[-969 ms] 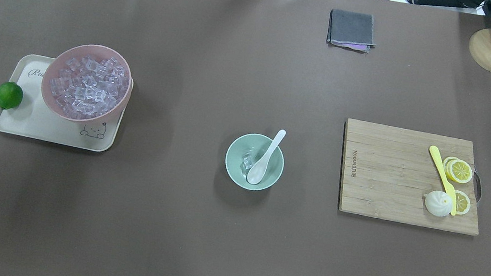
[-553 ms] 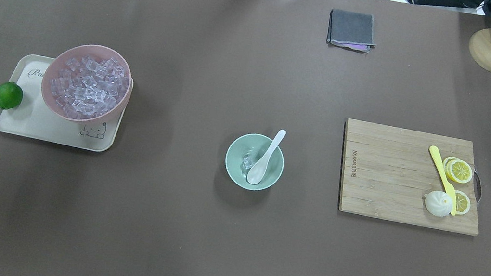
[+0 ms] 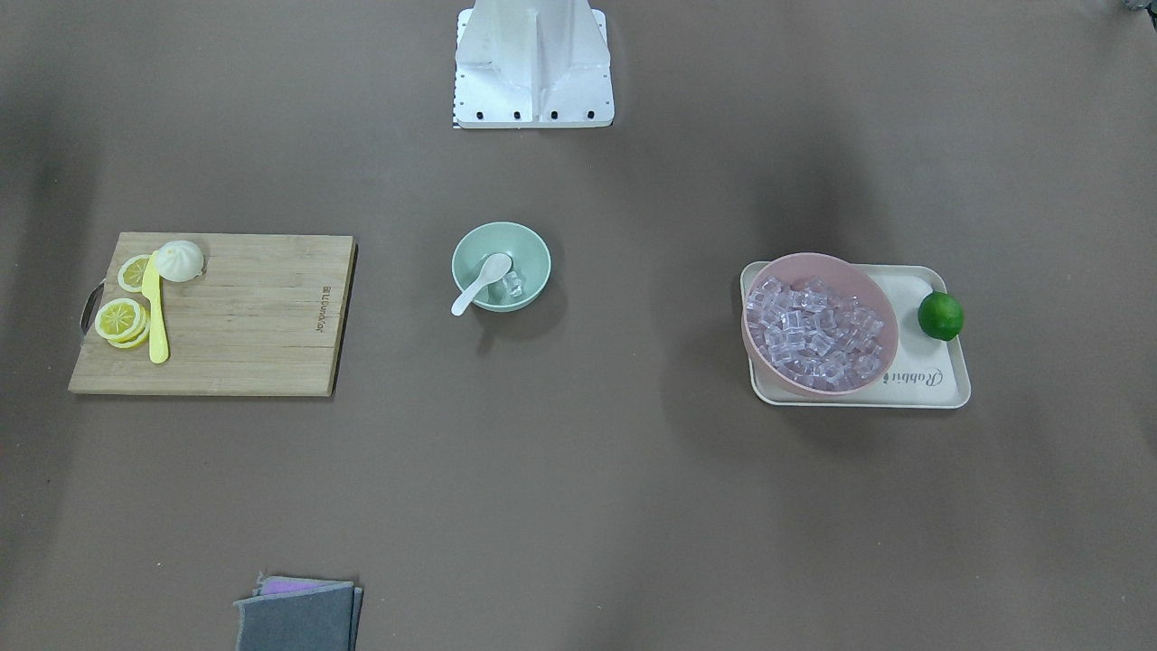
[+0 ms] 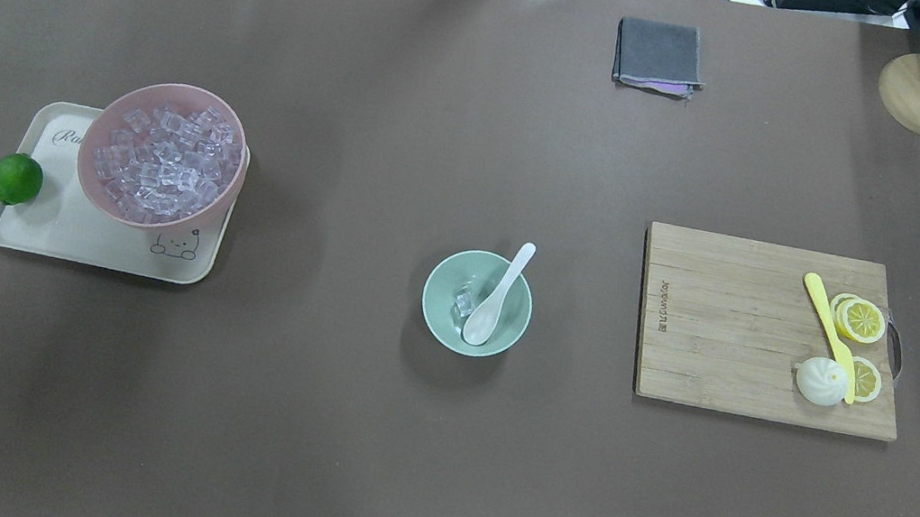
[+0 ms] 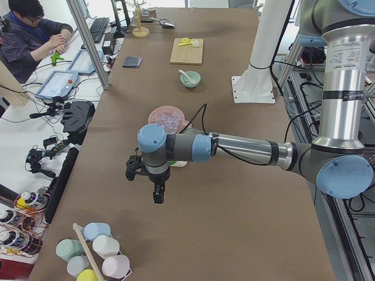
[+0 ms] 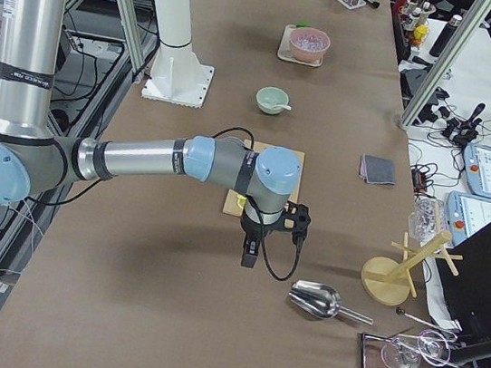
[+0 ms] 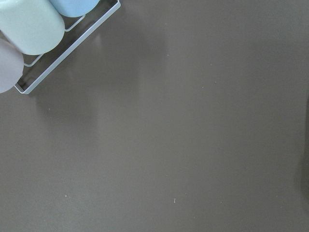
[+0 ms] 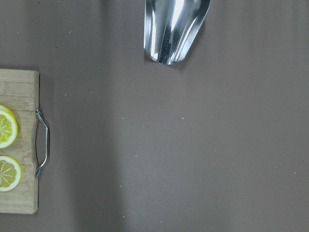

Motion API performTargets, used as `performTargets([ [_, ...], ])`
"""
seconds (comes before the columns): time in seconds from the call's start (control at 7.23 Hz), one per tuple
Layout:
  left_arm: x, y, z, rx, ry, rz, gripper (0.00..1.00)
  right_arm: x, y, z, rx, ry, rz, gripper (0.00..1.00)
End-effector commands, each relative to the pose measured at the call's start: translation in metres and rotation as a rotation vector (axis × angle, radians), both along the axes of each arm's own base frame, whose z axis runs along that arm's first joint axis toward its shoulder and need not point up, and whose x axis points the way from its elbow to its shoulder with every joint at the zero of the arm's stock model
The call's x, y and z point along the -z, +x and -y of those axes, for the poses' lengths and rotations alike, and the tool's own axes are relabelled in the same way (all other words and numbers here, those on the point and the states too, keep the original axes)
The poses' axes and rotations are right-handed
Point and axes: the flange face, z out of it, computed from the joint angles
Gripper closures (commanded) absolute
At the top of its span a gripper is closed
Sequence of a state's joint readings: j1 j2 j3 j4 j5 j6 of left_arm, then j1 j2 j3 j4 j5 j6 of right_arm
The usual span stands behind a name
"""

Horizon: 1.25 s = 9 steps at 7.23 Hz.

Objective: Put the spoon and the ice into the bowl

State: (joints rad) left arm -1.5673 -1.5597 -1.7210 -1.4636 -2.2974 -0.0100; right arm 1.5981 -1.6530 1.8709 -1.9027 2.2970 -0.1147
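Left gripper [image 5: 157, 196], right gripper [image 6: 250, 253] above flat brown table [image 4: 431, 455]: claws wide or narrow, cannot tell. Frame middle: smooth round mint bowl [image 4: 510, 321]; shiny white spoon [image 4: 495, 300] leaning inside; clear glassy ice [image 4: 464, 302] beside scoop. Farther left: pink bowl [image 4: 86, 152].

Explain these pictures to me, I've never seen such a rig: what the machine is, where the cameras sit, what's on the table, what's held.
A robot with two arms works at a brown table. Two cameras look down, one from behind the robot, one facing it; two watch from the table's ends; one rides each wrist. The mint bowl in the middle holds the white spoon and some ice. A pink bowl of ice shares a tray with a lime. A cutting board carries lemon slices, a yellow knife and a bun. The left gripper and right gripper hang near the table's ends, nothing visibly held; open or shut, I cannot tell.
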Motion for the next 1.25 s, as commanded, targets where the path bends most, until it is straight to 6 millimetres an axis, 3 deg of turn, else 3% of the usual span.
performTargets([
  [0.0, 0.002, -0.001, -0.001, 0.0, 0.005, 0.004, 0.02, 0.005, -0.018, 0.006, 0.045, 0.011, 0.0, 0.0],
  [1.11, -0.003, -0.001, -0.005, 0.001, -0.006, 0.007, 0.02, 0.013, -0.034, 0.009, 0.077, 0.03, 0.012, 0.0],
])
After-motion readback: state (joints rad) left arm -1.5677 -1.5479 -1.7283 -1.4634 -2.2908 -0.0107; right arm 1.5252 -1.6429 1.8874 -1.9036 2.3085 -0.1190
